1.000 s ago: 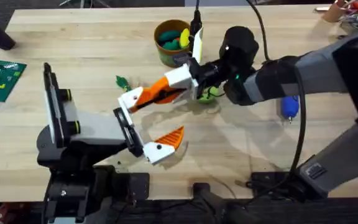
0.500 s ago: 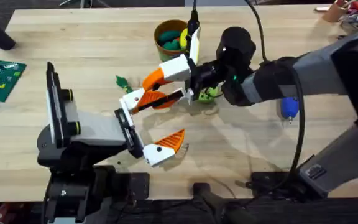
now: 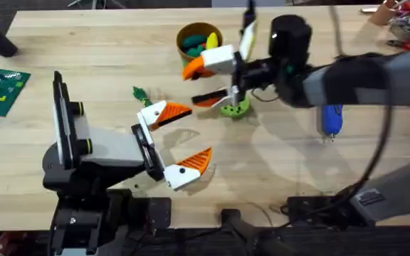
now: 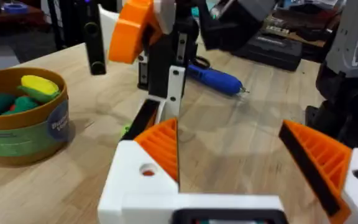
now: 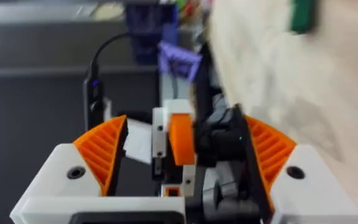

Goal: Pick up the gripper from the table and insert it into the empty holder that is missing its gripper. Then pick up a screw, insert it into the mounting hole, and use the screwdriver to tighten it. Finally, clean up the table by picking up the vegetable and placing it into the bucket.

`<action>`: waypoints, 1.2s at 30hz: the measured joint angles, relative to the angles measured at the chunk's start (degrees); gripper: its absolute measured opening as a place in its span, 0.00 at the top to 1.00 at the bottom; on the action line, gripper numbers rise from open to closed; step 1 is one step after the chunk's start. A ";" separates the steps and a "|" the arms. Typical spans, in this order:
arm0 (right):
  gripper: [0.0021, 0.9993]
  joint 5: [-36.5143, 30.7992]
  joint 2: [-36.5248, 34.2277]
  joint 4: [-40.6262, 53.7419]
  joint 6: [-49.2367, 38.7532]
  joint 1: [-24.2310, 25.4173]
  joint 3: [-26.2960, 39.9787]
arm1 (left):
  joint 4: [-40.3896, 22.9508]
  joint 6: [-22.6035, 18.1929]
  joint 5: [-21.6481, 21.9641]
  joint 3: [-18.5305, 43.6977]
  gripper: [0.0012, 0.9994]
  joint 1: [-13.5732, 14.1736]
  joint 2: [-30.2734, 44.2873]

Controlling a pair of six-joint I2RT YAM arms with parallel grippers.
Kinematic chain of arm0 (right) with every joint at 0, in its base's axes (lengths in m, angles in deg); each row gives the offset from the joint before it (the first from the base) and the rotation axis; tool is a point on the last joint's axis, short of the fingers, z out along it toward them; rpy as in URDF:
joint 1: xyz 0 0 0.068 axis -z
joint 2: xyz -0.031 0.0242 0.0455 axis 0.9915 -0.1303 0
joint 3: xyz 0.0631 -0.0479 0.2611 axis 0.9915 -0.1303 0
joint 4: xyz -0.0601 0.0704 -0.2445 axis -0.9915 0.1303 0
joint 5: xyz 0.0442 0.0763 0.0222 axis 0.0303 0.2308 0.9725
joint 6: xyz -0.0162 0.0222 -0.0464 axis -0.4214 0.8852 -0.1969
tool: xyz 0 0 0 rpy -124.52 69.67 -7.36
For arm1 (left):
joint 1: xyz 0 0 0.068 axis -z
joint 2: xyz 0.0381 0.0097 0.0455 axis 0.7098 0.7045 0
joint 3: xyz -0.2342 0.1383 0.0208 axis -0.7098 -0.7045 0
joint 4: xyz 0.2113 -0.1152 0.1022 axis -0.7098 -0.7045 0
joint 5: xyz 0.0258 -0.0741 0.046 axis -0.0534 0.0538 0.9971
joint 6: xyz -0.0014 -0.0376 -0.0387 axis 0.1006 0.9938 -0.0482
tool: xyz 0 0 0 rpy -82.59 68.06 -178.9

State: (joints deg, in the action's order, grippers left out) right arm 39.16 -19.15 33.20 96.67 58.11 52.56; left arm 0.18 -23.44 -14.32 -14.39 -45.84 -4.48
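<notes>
Overhead, bucket (image 3: 198, 48): upper centre of the table (image 3: 105, 78), holding green, teal and yellow toy pieces.
Overhead, vegetable (image 3: 139, 93): small dark green leaf on the wood, left of centre, outside the bucket.
Overhead, screwdriver (image 3: 332, 119): blue, lying right of centre, partly under the right arm.
Overhead, left tool (image 3: 181, 136): centre of the frame, fingers spread wide with nothing between them.
Overhead, right tool (image 3: 216, 77): just right of the bucket, raised; fingers apart, the lower one a dark strip above a bright green disc (image 3: 235, 108).
Left wrist, bucket (image 4: 22, 118): left edge, yellow and teal pieces inside.
Left wrist, screwdriver (image 4: 215, 78): flat on the wood, upper centre.
Right wrist, right tool (image 5: 182, 158): orange pads apart; an orange-and-white piece stands between them, whether gripped I cannot tell.
</notes>
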 joint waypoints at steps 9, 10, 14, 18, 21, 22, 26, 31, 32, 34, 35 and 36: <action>0.00 -10.24 11.65 38.24 -28.98 7.86 5.56 | 0.00 0.01 -0.11 0.00 0.01 0.00 -0.01; 0.00 -11.11 12.73 41.55 -31.71 8.78 6.95 | 0.00 0.01 -0.12 0.00 0.01 0.00 0.00; 0.00 -16.61 15.60 62.09 -44.73 13.35 14.56 | 0.00 0.01 -0.12 0.00 0.01 0.00 -0.01; 0.00 -26.00 15.74 82.21 -57.47 15.10 23.60 | 0.00 -0.01 -0.12 0.00 0.01 0.00 -0.01; 0.00 -34.26 15.53 94.99 -65.83 14.61 32.53 | 0.00 -0.01 -0.12 0.00 0.01 0.00 -0.01; 0.00 -37.18 15.45 98.50 -67.99 14.28 35.69 | 0.00 -0.01 -0.12 0.00 0.01 0.00 -0.01; 0.00 -48.02 15.66 109.09 -74.74 11.95 46.81 | 0.00 0.00 -0.12 0.00 0.01 0.00 -0.01; 0.00 -58.24 15.86 117.25 -78.31 6.52 55.13 | 0.00 -0.01 -0.12 0.00 0.01 0.00 -0.01; 0.00 -59.79 15.86 118.17 -78.69 5.17 56.16 | 0.00 0.01 -0.12 0.00 0.01 0.00 0.01; 0.00 -62.85 15.87 119.93 -79.11 2.18 57.69 | 0.00 0.01 -0.10 0.00 0.01 0.00 0.01; 0.00 -64.33 15.88 120.34 -79.22 0.74 58.07 | -0.02 0.01 -0.12 0.00 0.01 0.00 -0.01; 0.00 -65.76 15.86 120.82 -79.29 -0.71 58.31 | 0.00 0.01 -0.12 0.00 0.01 0.00 -0.01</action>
State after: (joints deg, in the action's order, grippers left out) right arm -26.60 -3.28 154.01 17.38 57.40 110.87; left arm 0.18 -23.44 -14.44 -14.39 -45.84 -4.49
